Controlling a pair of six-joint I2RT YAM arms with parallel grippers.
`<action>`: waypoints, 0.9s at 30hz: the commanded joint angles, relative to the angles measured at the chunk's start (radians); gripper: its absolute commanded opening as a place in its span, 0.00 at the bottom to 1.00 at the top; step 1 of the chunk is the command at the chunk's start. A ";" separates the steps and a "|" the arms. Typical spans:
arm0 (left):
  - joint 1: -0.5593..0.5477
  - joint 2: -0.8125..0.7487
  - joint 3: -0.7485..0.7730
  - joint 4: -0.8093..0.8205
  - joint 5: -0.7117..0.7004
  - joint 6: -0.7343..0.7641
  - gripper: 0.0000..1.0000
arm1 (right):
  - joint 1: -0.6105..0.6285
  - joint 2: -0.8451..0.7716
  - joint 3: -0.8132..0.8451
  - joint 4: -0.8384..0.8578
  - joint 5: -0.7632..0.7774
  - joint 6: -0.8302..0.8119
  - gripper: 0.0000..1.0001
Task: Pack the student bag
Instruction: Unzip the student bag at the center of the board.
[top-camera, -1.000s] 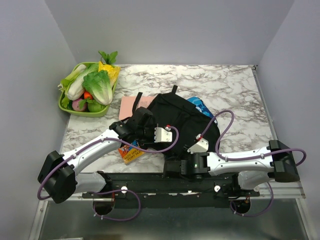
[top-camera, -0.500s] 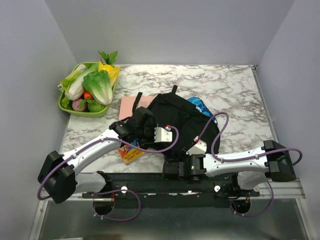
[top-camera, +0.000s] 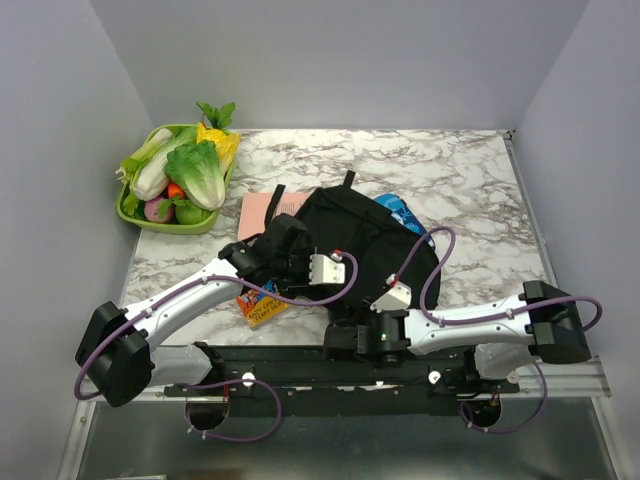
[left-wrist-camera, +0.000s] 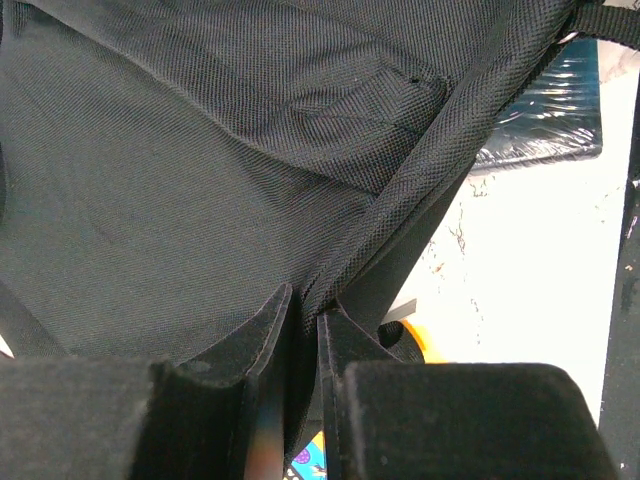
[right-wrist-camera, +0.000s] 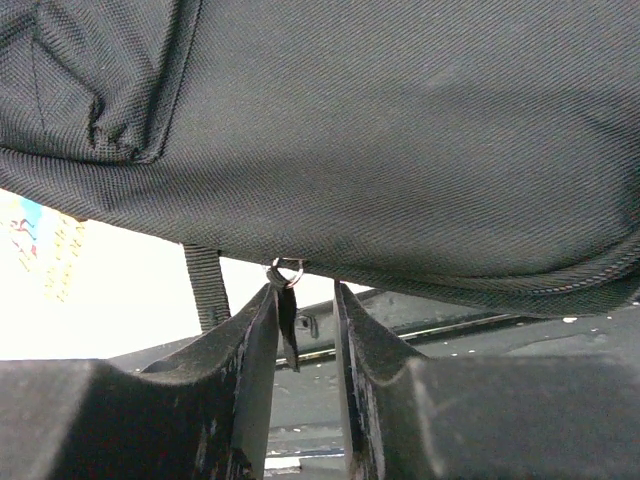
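Right end effector (right-wrist-camera: 304, 292) moved nearward | student bag (right-wrist-camera: 400, 130) edge just above

The student bag (top-camera: 365, 240) at centre frame was plain black woven fabric, on a white table (top-camera: 470, 170) veined with grey marbling. At upper left, a lime-green tray (top-camera: 172, 228) showed green, white and yellow vegetables (top-camera: 195, 170). Left of the bag lay a pink sheet (top-camera: 256, 213), and right of it a blue patterned case (top-camera: 400, 212).
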 joint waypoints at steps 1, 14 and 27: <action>-0.010 -0.020 0.044 -0.019 0.043 -0.028 0.22 | 0.006 0.026 -0.007 0.051 0.049 0.253 0.35; -0.011 -0.040 0.016 -0.029 0.017 -0.016 0.22 | 0.009 0.000 0.002 -0.037 0.055 0.258 0.01; -0.001 -0.063 -0.022 -0.023 -0.026 0.016 0.22 | 0.067 -0.153 -0.067 -0.291 0.061 0.322 0.01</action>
